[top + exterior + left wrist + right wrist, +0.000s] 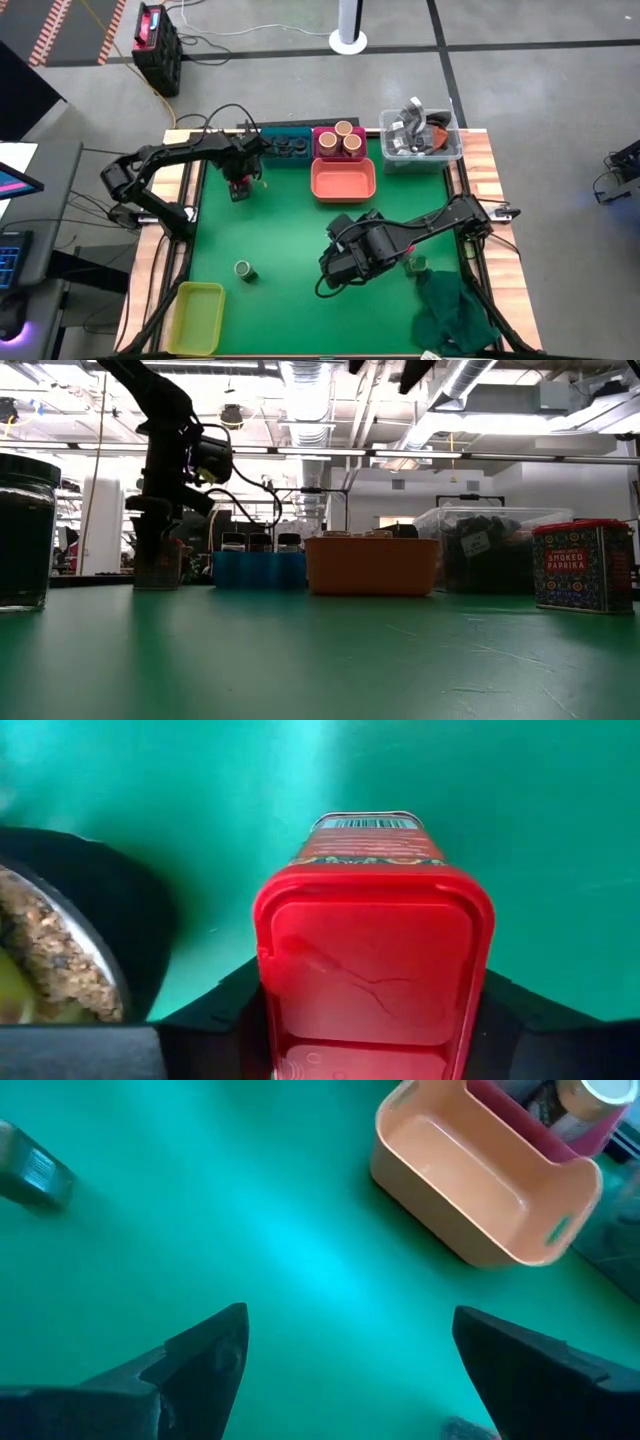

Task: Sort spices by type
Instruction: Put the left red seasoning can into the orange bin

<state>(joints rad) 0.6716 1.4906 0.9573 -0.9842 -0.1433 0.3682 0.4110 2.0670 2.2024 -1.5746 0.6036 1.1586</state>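
From my seat at the controls I see a yellow tray sitting at the near left corner of the table and a crumpled green cloth at the near right corner. A little farther in, a green-topped jar stands alone on the green mat, left of centre. The right gripper hovers near the middle of the table, its fingers spread wide with nothing between them, and another green-topped jar stands just beside that arm on its right. In the low view a dark, patterned square box labelled smoked paprika stands upright on the mat. Farther back, the left gripper is down over a red-lidded square box towards the far left of the table; its fingers sit on either side of the box and appear clamped on it, with the box resting on the mat. Just beside it stands a clear jar of coarse spice. Along the far edge sit a blue tray with dark round jars, a pink tray with tan-topped round jars, an empty orange tray in front of it, and a clear tub.
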